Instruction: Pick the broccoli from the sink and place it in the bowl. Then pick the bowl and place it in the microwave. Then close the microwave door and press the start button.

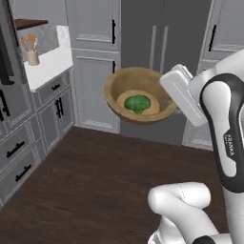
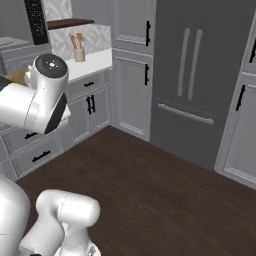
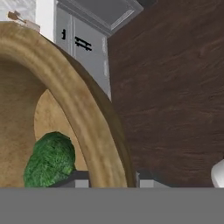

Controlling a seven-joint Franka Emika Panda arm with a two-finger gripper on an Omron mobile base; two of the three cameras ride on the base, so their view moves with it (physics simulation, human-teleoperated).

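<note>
The light-brown wooden bowl (image 1: 125, 85) hangs in the air over the floor, tilted towards the left base camera. The green broccoli (image 1: 137, 104) lies inside it. My gripper (image 1: 166, 101) is shut on the bowl's right rim. In the hand view the thick rim of the bowl (image 3: 83, 105) runs down between my gripper's (image 3: 113, 180) two tips, with the broccoli (image 3: 50, 159) just inside. The black keypad panel of the microwave (image 2: 36, 20) shows at the top left of the right base view. The sink is out of view.
A white counter (image 1: 50, 66) with a utensil pot (image 1: 32, 56) stands at the left over grey drawers (image 1: 19, 147). A tall dark fridge (image 2: 195, 75) and grey cabinets (image 1: 97, 90) line the back wall. Dark wooden floor (image 1: 95, 186) spreads below the bowl.
</note>
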